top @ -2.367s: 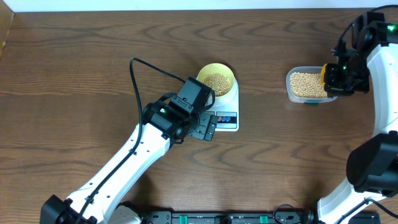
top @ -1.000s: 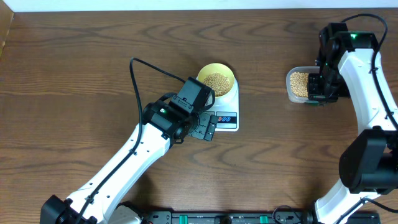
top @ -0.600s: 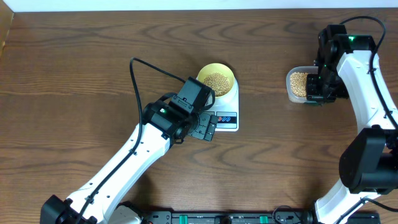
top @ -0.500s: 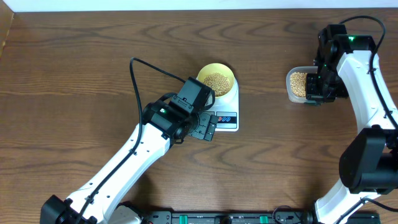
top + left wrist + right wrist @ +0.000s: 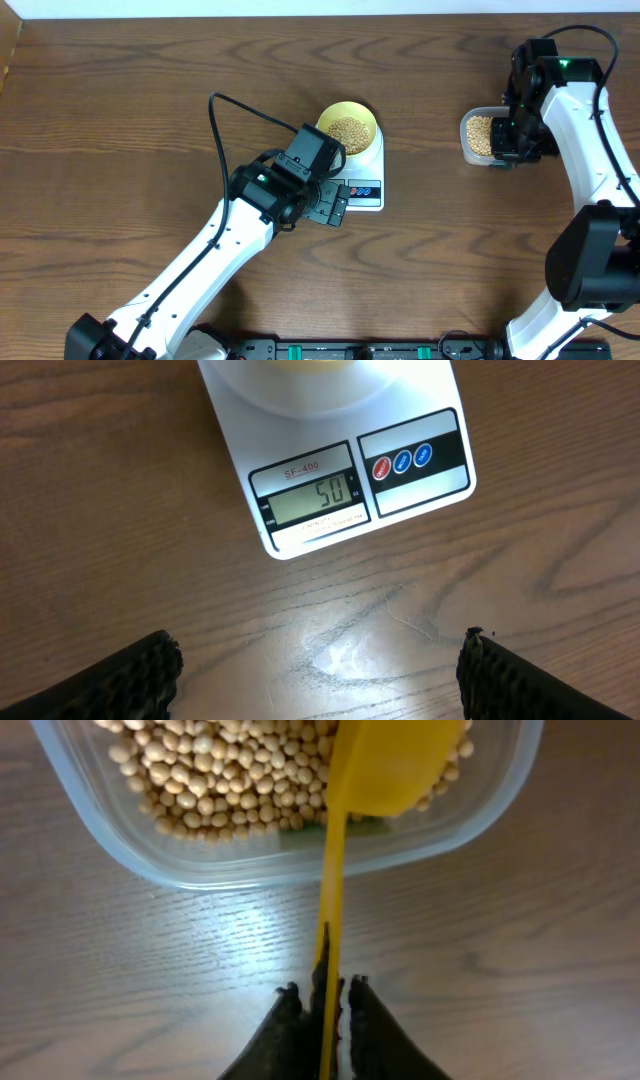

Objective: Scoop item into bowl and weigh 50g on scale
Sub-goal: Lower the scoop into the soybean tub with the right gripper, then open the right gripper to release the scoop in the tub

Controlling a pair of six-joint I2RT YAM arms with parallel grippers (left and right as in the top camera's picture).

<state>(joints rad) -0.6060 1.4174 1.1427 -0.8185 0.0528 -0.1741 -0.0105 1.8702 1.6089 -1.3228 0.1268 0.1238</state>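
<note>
On the tabletop's middle, the scale shows 50 and carries the bowl of beans; the left hand hovers released before it; at the right, the right hand clenches the yellow scoop by its handle, cup in the clear tub of beans.

Table: dark brown wood-grain top, with a pale strip along the far edge. Two items rest directly on it. White scale sits flat near centre, display end toward the near edge. Clear plastic tub stands upright well apart, toward the right side, slightly farther back.
</note>
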